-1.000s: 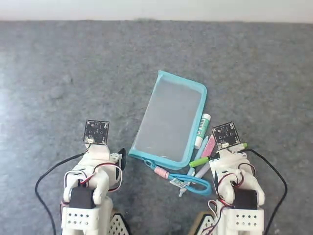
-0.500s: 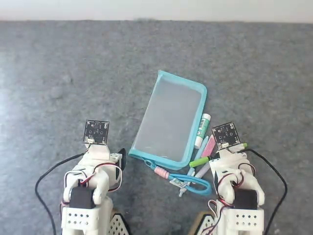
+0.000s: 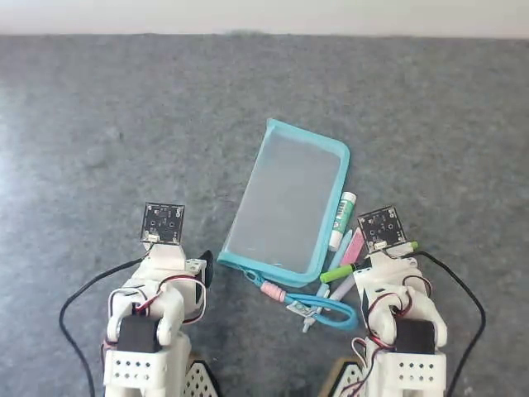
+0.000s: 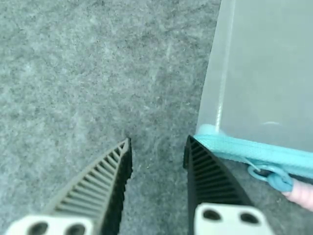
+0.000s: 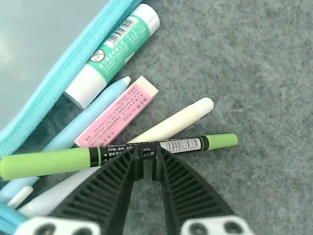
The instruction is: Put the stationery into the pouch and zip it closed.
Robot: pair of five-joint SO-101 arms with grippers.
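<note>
Right wrist view: my narrow pincer (image 5: pixel 147 156) at the green pen (image 5: pixel 49 162).
Jaws nearly shut above the pen, which lies beside the pouch (image 5: pixel 34 44); descending without widening, I'd likely knock it rolling into the pink eraser (image 5: pixel 117 117).

Pouch (image 3: pixel 289 203) on table (image 3: pixel 124 107), stationery (image 3: pixel 353 246) clustered along its right edge (glue stick (image 3: pixel 341 217) touching)

The glue stick (image 5: pixel 113 49) bears a barcode (image 5: pixel 120 35) and what seems a prohibition sign (image 5: pixel 100 55).
</note>
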